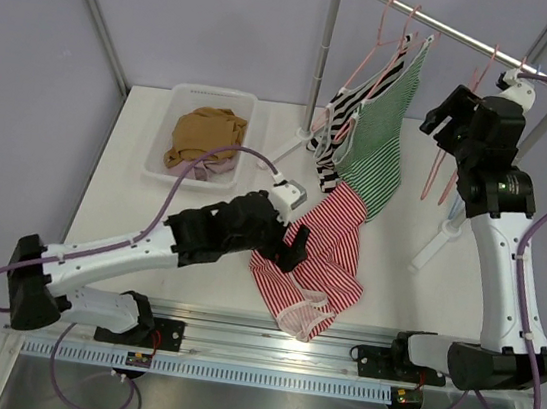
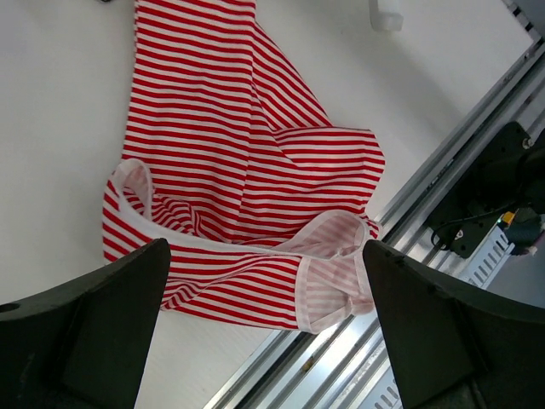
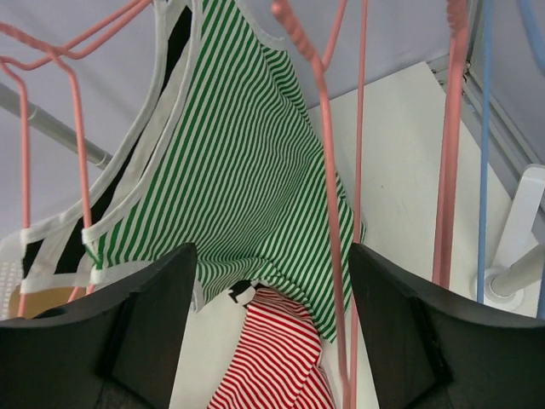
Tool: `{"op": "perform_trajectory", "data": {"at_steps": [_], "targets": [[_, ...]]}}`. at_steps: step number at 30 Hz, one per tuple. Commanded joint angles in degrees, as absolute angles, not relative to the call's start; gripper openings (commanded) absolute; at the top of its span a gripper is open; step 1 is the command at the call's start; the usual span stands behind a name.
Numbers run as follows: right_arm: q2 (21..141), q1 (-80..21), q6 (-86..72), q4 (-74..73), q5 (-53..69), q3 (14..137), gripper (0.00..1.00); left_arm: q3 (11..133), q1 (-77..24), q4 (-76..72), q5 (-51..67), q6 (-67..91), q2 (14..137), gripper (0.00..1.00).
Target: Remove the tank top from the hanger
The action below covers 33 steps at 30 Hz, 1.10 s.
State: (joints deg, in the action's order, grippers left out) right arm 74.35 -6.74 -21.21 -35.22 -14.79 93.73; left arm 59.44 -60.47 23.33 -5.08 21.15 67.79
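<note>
Red-striped tank top (image 1: 318, 261) laid crumpled on the counter (image 1: 151, 219), lower centre of the top view.
A green-striped top (image 1: 383, 138) is hung from the rail (image 1: 458, 32) at upper right. The left pincer (image 2: 264, 256) is held released above the red top. The right pincer (image 3: 272, 256) is spread wide, and a bare pink hanger (image 3: 328, 170) is seen between its fingers.

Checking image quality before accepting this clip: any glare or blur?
Top external: glare on the rail beneath the red striped tank top. Left wrist: its hem is clearly visible; claw fingers soft. Right wrist: even light, green striped tank top sharp.
</note>
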Motion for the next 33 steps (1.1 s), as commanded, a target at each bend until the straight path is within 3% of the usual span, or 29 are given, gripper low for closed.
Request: {"op": "perform_trajectory", "data": {"at_steps": [1, 10, 14, 21, 23, 24, 25, 27, 33], "targets": [[68.1, -6.6, -19.3, -35.3, -11.5, 96.2, 0.79, 60.7, -64.0, 17.7, -10.1, 21.3, 74.4, 0.99], [51.8, -6.6, -18.2, -36.0, -3.1, 90.5, 0.99, 63.5, -65.8, 14.4, -11.1, 20.5, 89.8, 0.99], [45.0, -6.6, -18.1, -34.2, 5.9, 84.9, 1.0, 66.2, -65.8, 15.4, -10.5, 20.4, 98.0, 0.99], [43.1, -6.6, -17.0, -38.9, 14.8, 85.0, 0.99, 67.7, -65.8, 13.1, -7.1, 21.8, 108.7, 0.98], [42.1, -6.6, -17.0, -38.2, 15.2, 83.9, 0.99, 67.6, -65.8, 12.7, -6.2, 22.3, 110.6, 0.88], [41.4, -6.6, -17.0, -38.1, 15.2, 83.6, 0.99, 67.3, -65.8, 12.7, -5.7, 22.9, 110.8, 0.77], [41.0, -6.6, -16.8, -37.9, 15.1, 83.4, 0.99, 67.1, -65.8, 12.7, -5.8, 23.4, 110.9, 0.43], [40.3, -6.6, -16.3, -37.0, 15.1, 82.4, 1.0, 65.1, -65.8, 12.4, -6.9, 24.7, 108.9, 0.0], [39.6, -6.6, -15.8, -36.8, 14.8, 81.4, 0.99, 60.6, -65.8, 14.4, -13.3, 24.9, 95.2, 0.0]]}}
